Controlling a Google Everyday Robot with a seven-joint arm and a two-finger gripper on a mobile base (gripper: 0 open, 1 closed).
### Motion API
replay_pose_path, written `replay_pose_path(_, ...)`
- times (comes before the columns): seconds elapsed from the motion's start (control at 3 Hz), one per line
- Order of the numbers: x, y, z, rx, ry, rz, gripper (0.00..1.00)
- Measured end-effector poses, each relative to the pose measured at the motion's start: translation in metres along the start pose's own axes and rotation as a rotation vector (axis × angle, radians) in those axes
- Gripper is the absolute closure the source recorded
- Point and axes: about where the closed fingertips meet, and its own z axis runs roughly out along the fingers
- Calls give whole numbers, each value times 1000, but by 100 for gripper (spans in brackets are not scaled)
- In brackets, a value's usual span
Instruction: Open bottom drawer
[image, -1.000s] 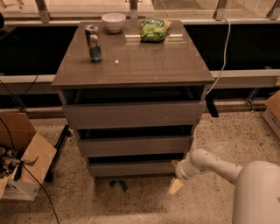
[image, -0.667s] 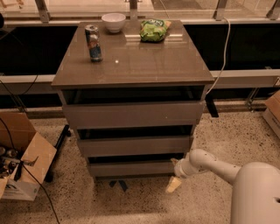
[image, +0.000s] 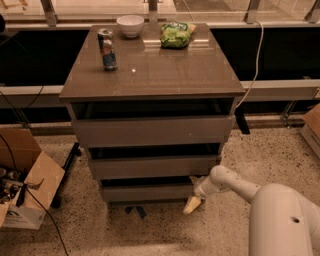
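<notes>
One taupe-grey cabinet (image: 150, 75) stands on the speckled floor (image: 260, 150), and it has three drawers stacked one above another. The bottom drawer (image: 147, 192) is the lowest and looks the narrowest; its flat handleless front sits just above the floor, with a dark gap showing over its top edge. The two drawers above it, the top drawer (image: 152, 131) and the middle drawer (image: 152, 167), show similar dark gaps.

The single gripper (image: 192, 204) is low on the right, at the lower right corner of the bottom drawer's front, with its pale tip pointing down and to the left toward the floor. It seems to be touching that corner or just beside it, but the view does not settle which. The claw is wide open. One white arm (image: 227, 182) runs from it back to the robot's body at the lower right.

Three things stand on the cabinet's glossy top: one drink can (image: 106, 48) near the left, one white bowl (image: 130, 25) at the back, and one green snack bag (image: 176, 35) to the right of the bowl. One open cardboard box (image: 27, 182) sits on the floor at the left. One white cable (image: 257, 55) hangs down on the right.
</notes>
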Motion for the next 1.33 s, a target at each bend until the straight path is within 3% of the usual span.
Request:
replay_pose_path(0.67, 15, -22, 40, -57, 16, 53, 0)
replay_pose_path(1.0, 31, -18, 53, -97, 23, 100, 19)
replay_pose_path(1.33, 41, -15, 53, -103, 24, 133, 42)
